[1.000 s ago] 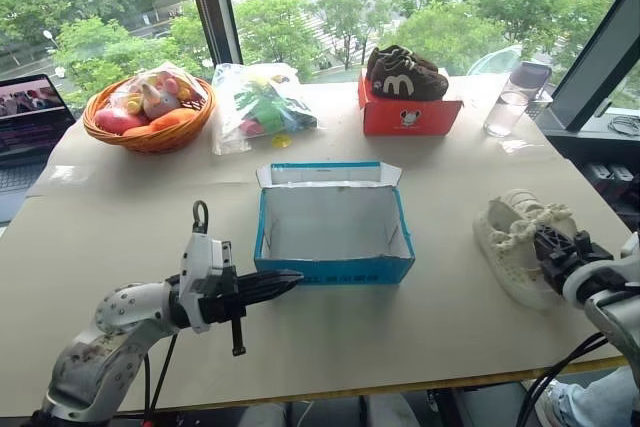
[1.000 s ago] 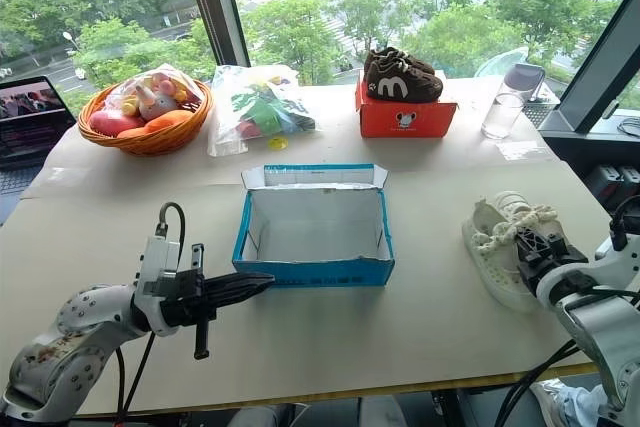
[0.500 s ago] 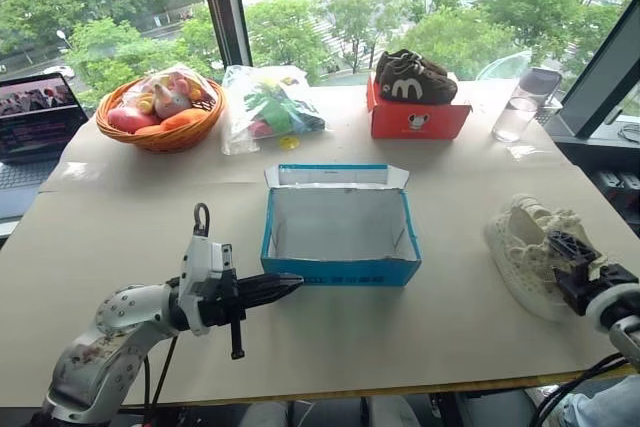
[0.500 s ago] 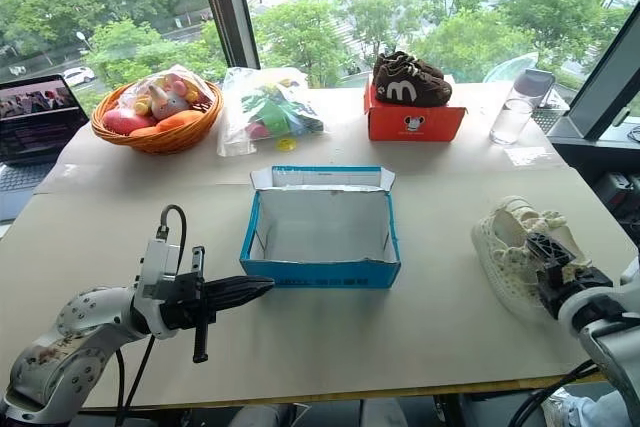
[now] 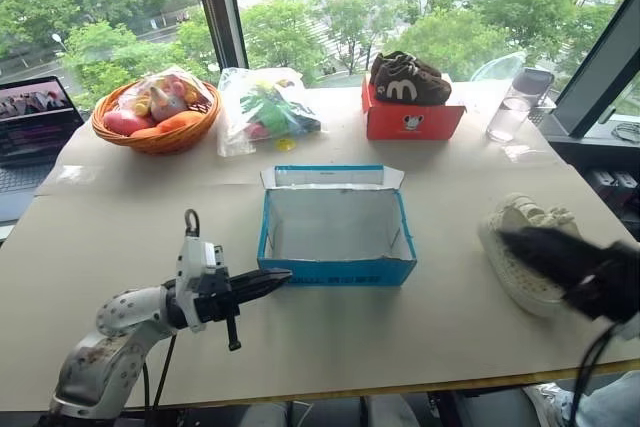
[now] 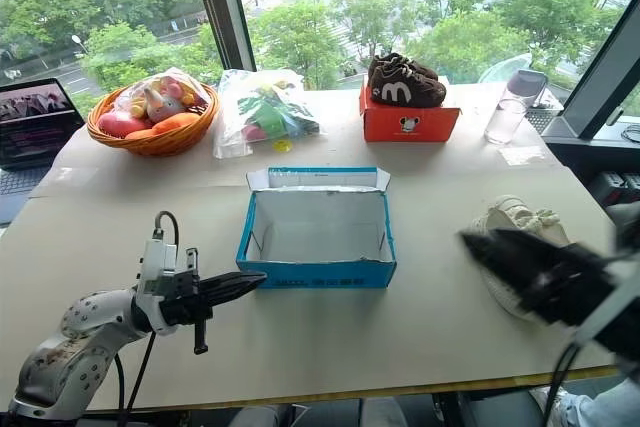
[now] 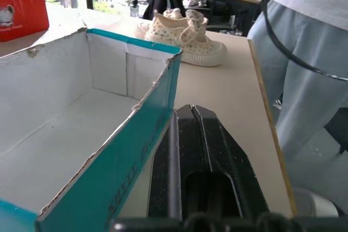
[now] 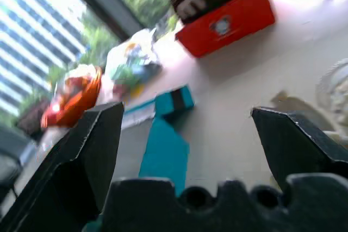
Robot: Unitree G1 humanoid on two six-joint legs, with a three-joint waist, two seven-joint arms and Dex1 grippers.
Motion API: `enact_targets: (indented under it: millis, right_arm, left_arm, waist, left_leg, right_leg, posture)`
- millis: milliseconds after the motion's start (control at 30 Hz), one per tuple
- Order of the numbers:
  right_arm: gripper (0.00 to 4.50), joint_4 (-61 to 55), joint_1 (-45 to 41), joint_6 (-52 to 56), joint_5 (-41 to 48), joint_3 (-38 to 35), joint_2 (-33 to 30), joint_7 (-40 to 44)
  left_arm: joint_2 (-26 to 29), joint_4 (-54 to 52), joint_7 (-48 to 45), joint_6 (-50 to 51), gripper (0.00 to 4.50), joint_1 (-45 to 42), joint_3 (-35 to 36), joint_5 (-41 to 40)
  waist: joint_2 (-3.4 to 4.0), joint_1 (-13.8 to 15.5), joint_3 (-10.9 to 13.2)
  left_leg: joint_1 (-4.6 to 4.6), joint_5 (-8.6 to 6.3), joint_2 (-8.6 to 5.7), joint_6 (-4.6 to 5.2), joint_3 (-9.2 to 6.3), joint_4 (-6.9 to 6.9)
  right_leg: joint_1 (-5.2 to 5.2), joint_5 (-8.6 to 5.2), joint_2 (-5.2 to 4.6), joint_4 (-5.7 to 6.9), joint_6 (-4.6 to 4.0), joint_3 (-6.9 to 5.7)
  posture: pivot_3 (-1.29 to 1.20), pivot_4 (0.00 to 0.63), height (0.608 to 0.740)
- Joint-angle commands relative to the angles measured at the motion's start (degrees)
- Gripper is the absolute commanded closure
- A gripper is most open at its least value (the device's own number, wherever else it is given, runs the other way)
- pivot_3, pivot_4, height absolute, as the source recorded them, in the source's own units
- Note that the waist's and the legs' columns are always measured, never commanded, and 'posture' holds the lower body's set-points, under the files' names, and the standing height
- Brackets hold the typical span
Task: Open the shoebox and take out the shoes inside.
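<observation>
Right gripper [image 8: 185, 129] has come off the shoes since a sec ago: back then its fingers sat on the cream pair at frame right, now it shows as a dark blur in front of them at lower right of the head views, swung in toward centre, jaws spread wide, nothing between them. Left gripper [image 5: 262, 281] has barely shifted, fingers pressed together, hovering just off the shoebox's front left corner, not touching as far as I can tell. Meaning for task: looks finished or nearly so, w/ box open and emptied, pair out on the table, right arm prob. retreating. Shoebox [image 5: 336, 269] sits mid-frame on the table [image 5: 120, 217], bright blue outside, dark lettering along the front wall, white inside, bare floor; a pale flap stands up at its rear edge. Front wall rim looks a bit ragged in left wrist view. Shoes [image 7: 182, 36], cream-white, perforated, white laces, lie side by side, right of the box & well apart from it, near table's right edge. Farther out: red-orange box [image 5: 412, 117] w/ dark brown shoes [image 5: 405, 77] on top at upper centre-right, clear cup [image 5: 506, 111] beside it, plastic bag [image 5: 265, 107] upper centre, fruit basket [image 5: 155, 112] upper left, laptop [image 5: 30, 127] at left edge.
</observation>
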Motion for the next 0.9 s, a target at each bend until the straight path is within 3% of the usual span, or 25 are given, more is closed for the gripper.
enact_targets:
  millis: [33,133,200,400,633,900]
  right_arm:
    - [0.04,6.18,-4.89,-6.14,-19.51,9.24,3.05,-5.9]
    - [0.04,13.52,-7.96,-9.95,-34.37,16.09,6.81,-11.52]
    - [0.04,15.81,-8.63,-13.44,-39.31,18.06,10.07,-11.44]
    - [0.04,24.47,-10.58,-23.7,-58.37,27.3,14.76,-12.06]
    - [0.04,32.75,-13.23,-35.3,-64.16,28.54,22.46,-8.04]
    - [0.04,32.18,-14.86,-36.06,-64.58,30.31,23.91,0.52]
  left_arm:
    - [-4.05,0.25,12.6,1.77,4.5,-1.14,5.63,0.12]
    - [-8.11,1.96,22.89,3.88,4.5,-2.89,8.24,1.72]
    - [-11.18,3.28,28.56,3.45,4.5,-4.34,9.59,3.0]
    - [-16.14,6.47,35.14,-2.71,4.5,-4.57,10.75,8.98]
    - [-17.24,14.5,37.84,-10.38,4.5,-4.34,13.41,13.65]
    - [-19.14,15.72,38.69,-12.84,4.5,-4.59,12.86,14.98]
  waist:
    - [-0.07,0.37,0.02]
    - [-0.3,0.8,-0.11]
    - [-0.29,1.08,-0.11]
    - [-0.29,0.81,-0.14]
    - [-0.25,0.34,-0.16]
    - [-0.25,-0.02,-0.16]
  left_leg:
    - [-0.07,0.0,-0.02,0.0,0.0,0.03]
    - [-0.06,0.0,-0.06,-0.01,0.0,0.03]
    - [-0.13,0.0,-0.08,-0.02,-0.01,0.01]
    - [-0.06,-0.09,-0.02,-0.15,0.03,-0.02]
    - [0.08,-0.09,0.09,-0.16,0.03,0.0]
    - [0.07,-0.1,0.1,-0.16,0.03,0.01]
  right_leg:
    - [0.0,0.08,0.0,-0.12,0.03,0.0]
    - [0.06,0.4,0.03,-0.33,0.38,-0.05]
    - [-0.01,0.48,0.06,-0.43,0.38,-0.04]
    - [0.0,0.5,0.17,-0.44,0.33,0.03]
    - [0.1,0.54,0.3,-0.4,0.26,0.03]
    - [0.08,0.55,0.31,-0.38,0.25,0.03]
  posture:
    - [0.0,0.15,0.74]
    - [0.0,0.15,0.74]
    - [0.0,0.15,0.74]
    - [0.0,0.15,0.74]
    - [0.0,0.15,0.74]
    - [0.0,0.15,0.74]
